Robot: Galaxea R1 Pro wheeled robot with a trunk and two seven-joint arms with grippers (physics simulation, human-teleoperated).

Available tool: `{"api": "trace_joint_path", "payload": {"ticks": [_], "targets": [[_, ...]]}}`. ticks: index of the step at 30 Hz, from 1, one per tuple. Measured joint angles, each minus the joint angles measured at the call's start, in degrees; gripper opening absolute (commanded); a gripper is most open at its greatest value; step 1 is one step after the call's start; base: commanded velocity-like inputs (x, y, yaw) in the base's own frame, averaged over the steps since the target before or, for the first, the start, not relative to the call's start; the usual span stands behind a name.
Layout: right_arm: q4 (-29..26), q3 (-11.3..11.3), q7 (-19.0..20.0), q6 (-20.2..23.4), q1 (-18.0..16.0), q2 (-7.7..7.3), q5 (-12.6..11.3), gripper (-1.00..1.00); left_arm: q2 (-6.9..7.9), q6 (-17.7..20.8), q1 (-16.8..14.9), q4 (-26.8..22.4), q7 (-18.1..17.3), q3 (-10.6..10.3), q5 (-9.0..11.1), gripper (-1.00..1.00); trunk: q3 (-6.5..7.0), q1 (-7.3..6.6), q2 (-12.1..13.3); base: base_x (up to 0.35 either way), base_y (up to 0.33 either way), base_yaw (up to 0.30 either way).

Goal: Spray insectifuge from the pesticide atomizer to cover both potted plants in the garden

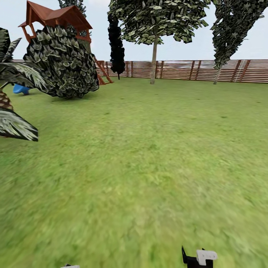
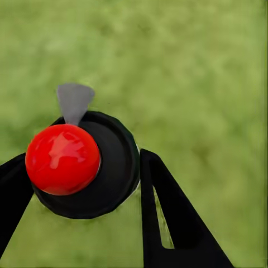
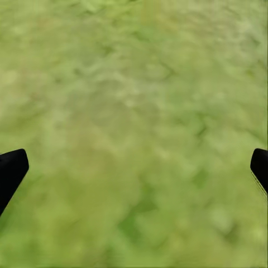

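My left gripper is closed around the pesticide atomizer. Its two black, wedge-shaped fingers press against opposite sides of a round, matte black body. On top of that body sits a glossy red ball-shaped cap, smooth enough to catch a highlight, and a flat grey tapering piece sticks out past the rim, away from my fingers. Beyond it lies mottled green grass.

My right gripper is spread wide with nothing between the fingers; just the dark tips show at either side, over soft, blotchy lawn.

From my head, the garden stretches ahead as open, patchy grass. A white and black part of my right arm shows at the near edge. Far ahead runs a brown slatted wooden fence, with slim-trunked trees before it. Off to my left are a round bush of scaly dark leaves, a red-roofed wooden playhouse behind it, and striped palm fronds close by.
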Motion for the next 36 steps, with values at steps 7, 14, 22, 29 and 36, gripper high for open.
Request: {"api": "trace_joint_path", "payload": {"ticks": [7, 14, 22, 29, 36], "targets": [[0.0, 0.0, 0.0, 0.0, 0.0, 0.00, 0.0, 1.00, -0.02, 0.0, 0.0, 0.0, 0.0, 0.0, 0.0, -1.00, 0.00, 0.00, 0.0, 0.335, -0.090, 0.000], [0.0, 0.0, -0.1, 0.0, 0.0, 0.00, 0.0, 1.00, -0.04, 0.0, 0.0, 0.0, 0.0, 0.0, 0.0, -1.00, 0.00, 0.00, 0.0, 0.335, -0.090, 0.000], [0.0, 0.0, -0.1, 0.0, 0.0, 0.00, 0.0, 1.00, -0.03, 0.0, 0.0, 0.1, 0.0, 0.0, 0.0, -1.00, 0.00, 0.00, 0.0, 0.335, -0.090, 0.000], [0.0, 0.0, -0.1, 0.0, 0.0, 0.04, 0.0, 1.00, 0.00, 0.0, 0.0, 0.1, 0.0, 0.0, 0.0, -1.00, 0.00, 0.00, 0.0, 0.335, -0.090, 0.000], [0.0, 0.0, -0.1, 0.0, 0.0, 0.00, 0.0, 1.00, -0.01, 0.1, 0.0, 0.1, 0.0, 0.0, 0.0, -1.00, 0.00, 0.00, 0.0, 0.335, -0.089, 0.000]]}}
